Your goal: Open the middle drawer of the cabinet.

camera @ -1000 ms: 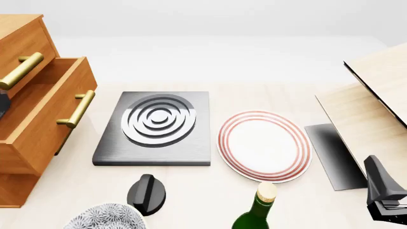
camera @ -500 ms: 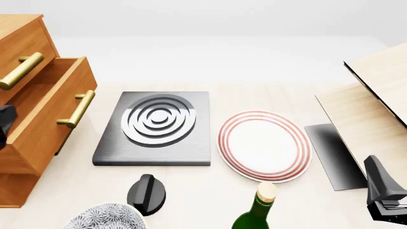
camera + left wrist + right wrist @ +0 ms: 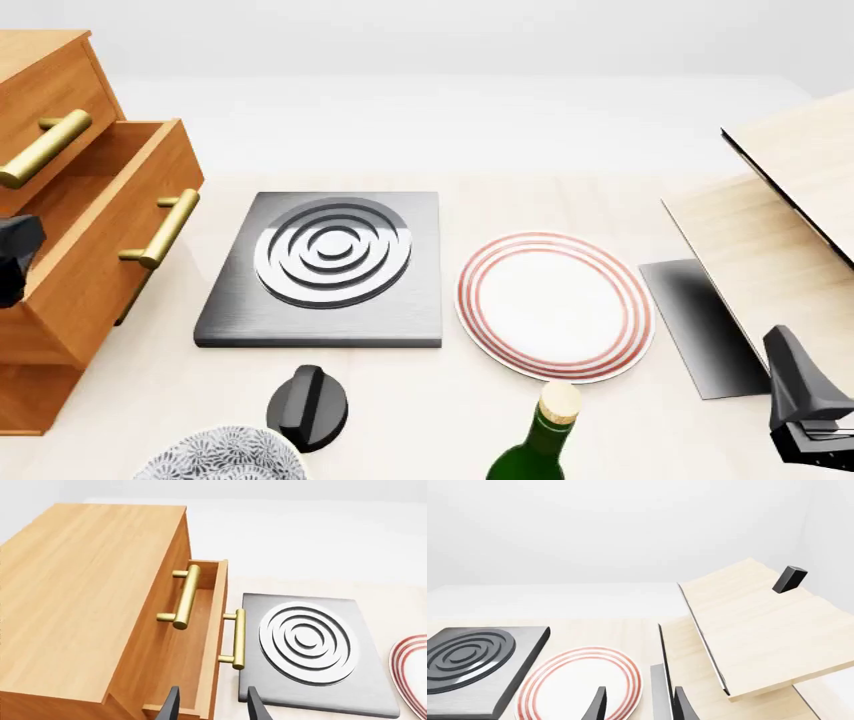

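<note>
orange-brown cabinet (image 3: pixel 54 250) — brass handles, red-ringed white plate (image 3: pixel 554 305)

Light was bright, even and diffuse, with no visible source. Only faint, soft shadows lay beneath the grey hob slab (image 3: pixel 320 270) and beside the cabinet (image 3: pixel 87 610). All three renders were sharp throughout, without glare, blur or edge distortion.

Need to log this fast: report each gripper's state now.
Left gripper: open, holding nothing, near the pulled-out middle drawer.
Right gripper: open, holding nothing, to the right of the striped plate.
</note>
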`<state>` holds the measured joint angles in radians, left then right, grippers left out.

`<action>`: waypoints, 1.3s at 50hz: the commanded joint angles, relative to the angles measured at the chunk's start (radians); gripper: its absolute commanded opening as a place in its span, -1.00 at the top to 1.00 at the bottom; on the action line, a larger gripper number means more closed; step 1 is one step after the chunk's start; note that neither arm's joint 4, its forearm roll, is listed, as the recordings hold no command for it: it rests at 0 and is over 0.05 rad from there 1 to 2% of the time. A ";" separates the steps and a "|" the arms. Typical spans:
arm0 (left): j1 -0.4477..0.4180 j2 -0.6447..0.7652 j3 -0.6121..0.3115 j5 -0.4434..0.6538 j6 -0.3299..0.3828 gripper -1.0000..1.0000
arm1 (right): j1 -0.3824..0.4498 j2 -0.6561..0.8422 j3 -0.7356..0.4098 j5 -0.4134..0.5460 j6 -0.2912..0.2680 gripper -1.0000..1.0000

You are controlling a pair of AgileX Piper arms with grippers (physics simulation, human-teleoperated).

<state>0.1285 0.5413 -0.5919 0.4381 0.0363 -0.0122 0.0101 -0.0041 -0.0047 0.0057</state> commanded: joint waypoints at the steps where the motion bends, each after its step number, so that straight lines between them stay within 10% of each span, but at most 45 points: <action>1: -0.017 -0.001 -0.060 0.045 0.002 -1.00 | 0.001 0.000 0.000 0.000 -0.001 -1.00; 65: 0.022 0.275 -0.009 -0.036 0.027 -1.00 | 0.000 0.000 0.000 0.000 0.000 -1.00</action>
<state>0.1611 0.8219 -0.5909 0.3744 0.0732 -0.0119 0.0098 -0.0041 -0.0047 0.0055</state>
